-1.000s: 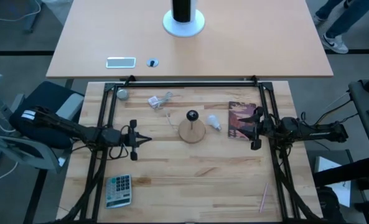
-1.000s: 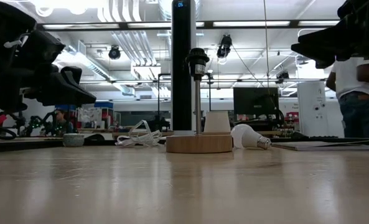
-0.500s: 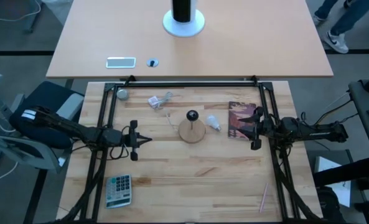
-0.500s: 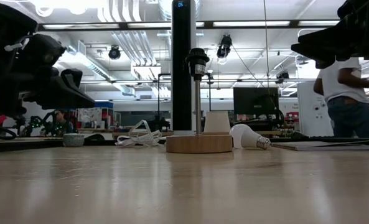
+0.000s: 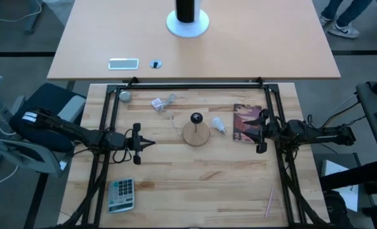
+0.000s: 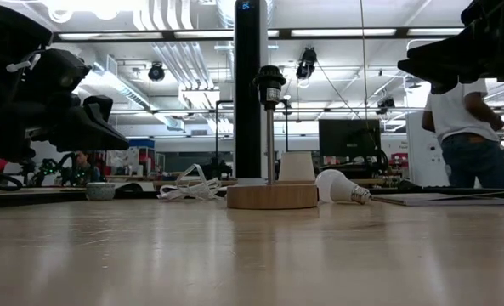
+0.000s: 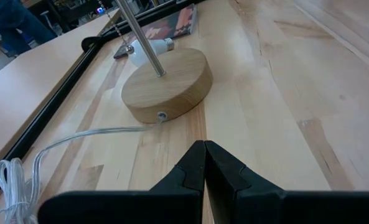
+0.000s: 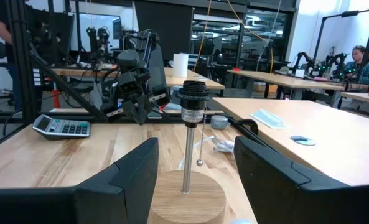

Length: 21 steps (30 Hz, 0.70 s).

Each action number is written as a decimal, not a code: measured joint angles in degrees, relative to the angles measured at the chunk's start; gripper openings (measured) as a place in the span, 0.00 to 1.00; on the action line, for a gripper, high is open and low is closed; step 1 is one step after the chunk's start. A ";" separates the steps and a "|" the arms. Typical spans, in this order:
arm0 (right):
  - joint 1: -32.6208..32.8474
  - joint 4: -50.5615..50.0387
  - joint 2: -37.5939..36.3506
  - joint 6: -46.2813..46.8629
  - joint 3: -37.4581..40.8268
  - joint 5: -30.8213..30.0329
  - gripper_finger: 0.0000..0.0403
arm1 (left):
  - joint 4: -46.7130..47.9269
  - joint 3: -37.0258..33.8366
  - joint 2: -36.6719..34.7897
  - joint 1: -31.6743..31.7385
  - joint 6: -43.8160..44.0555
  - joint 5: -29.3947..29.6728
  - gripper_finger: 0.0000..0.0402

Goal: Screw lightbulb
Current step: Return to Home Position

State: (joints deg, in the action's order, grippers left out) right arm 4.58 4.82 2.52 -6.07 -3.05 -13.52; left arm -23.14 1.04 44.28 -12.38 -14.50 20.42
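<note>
The lightbulb, a small white globe with a silvery screw base, lies on its side on the table just right of the round wooden disc stand. It also shows in the low view and the left wrist view. The stand carries an upright metal rod with an empty black socket on top. My left gripper is shut and empty, left of the stand. My right gripper is open and empty, right of the bulb, above the table.
A dark red book lies under my right gripper. A clear cord runs from the stand to a bundle at the far left, near a grey ball. A calculator lies near left. A person stands beyond the table.
Both arms and everything on the table have kept still. The person beyond the table has shifted a little sideways in the low view.
</note>
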 joint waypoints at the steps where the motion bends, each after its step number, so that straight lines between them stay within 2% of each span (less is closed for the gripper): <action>1: 0.00 0.02 0.00 0.00 0.00 0.00 0.51 | 0.01 0.00 0.00 0.00 0.00 0.01 0.00; 21: 0.02 0.00 0.00 0.00 -0.02 0.00 0.51 | 0.01 0.00 -0.01 0.00 0.00 0.00 0.00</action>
State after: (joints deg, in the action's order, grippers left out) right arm 4.60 4.82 2.52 -6.07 -3.07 -13.52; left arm -23.13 1.04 44.27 -12.38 -14.50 20.41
